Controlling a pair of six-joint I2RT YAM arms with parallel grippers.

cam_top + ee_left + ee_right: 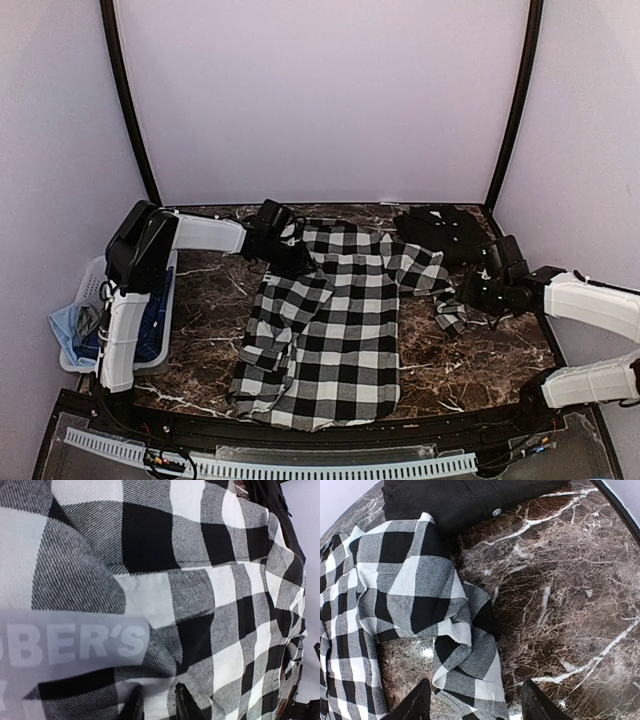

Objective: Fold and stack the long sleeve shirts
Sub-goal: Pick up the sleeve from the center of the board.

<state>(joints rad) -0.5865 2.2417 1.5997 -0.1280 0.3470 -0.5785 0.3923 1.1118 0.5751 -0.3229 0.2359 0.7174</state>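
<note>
A large black-and-white check long sleeve shirt lies spread flat on the marble table, collar toward the back. My left gripper sits low over its top left corner. In the left wrist view the cloth fills the frame, with white block letters on a band. That gripper stands open by a narrow gap, cloth beneath it. My right gripper is at the right sleeve end. It is about half open, and the crumpled sleeve lies loose between its fingers.
A folded black shirt lies at the back right, also seen in the right wrist view. A white perforated basket holding blue cloth stands at the table's left edge. Bare marble shows right of the sleeve.
</note>
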